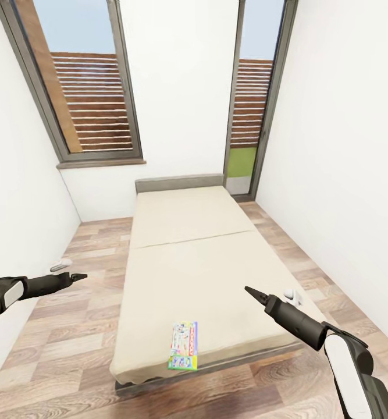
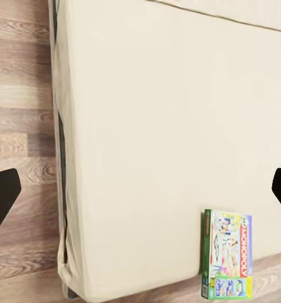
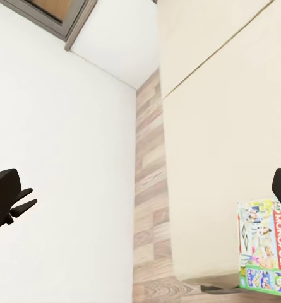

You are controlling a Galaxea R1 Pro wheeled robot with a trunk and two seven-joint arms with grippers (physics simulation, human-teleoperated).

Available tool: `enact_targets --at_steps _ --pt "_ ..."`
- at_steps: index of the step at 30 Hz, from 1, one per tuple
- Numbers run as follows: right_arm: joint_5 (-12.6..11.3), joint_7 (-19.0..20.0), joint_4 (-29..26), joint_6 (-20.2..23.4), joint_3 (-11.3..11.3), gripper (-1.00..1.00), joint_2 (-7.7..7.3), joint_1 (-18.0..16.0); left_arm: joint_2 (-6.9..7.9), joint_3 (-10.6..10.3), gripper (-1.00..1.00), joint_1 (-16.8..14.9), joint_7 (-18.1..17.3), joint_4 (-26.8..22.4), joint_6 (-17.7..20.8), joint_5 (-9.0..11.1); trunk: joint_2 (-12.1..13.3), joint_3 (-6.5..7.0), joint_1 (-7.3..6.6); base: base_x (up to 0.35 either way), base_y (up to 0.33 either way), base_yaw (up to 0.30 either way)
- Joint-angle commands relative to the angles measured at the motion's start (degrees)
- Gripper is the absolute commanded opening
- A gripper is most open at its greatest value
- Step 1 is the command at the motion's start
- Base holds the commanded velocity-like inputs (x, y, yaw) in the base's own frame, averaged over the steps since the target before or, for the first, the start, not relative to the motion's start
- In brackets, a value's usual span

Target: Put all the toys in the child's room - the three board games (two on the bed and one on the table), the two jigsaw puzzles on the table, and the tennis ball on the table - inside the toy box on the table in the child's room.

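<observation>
Nearest, left pincer (image 1: 82, 276) over the wood-plank floor (image 1: 71, 343) and right pincer (image 1: 249, 290) over the bed (image 1: 199, 262), both held apart with nothing between the fingers, as the two wrist views show. Then a flat game box (image 1: 183, 346) lettered "MONOPOLY" in white on red, lying flat on the plain beige mattress right at the foot edge. Farther off, a grey headboard (image 1: 179, 183), white walls (image 1: 345, 145) and two tall dark-framed windows (image 1: 89, 87) with slatted fencing outside.
</observation>
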Motion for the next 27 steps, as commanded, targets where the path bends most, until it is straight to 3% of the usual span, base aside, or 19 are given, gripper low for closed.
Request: enact_targets --at_steps 1,27 --pt "0.15 0.29 -0.04 0.30 -0.10 1.00 0.01 -0.05 0.01 0.48 1.00 -0.06 -0.17 -0.02 0.33 -0.52 -0.11 -0.03 0.04 0.000 0.000 0.123" --pt "0.23 0.20 -0.02 0.34 -0.10 1.00 0.10 -0.08 0.00 0.48 1.00 0.00 -0.20 -0.02 0.33 -0.52 -0.11 1.97 0.04 -0.032 0.000 0.197"
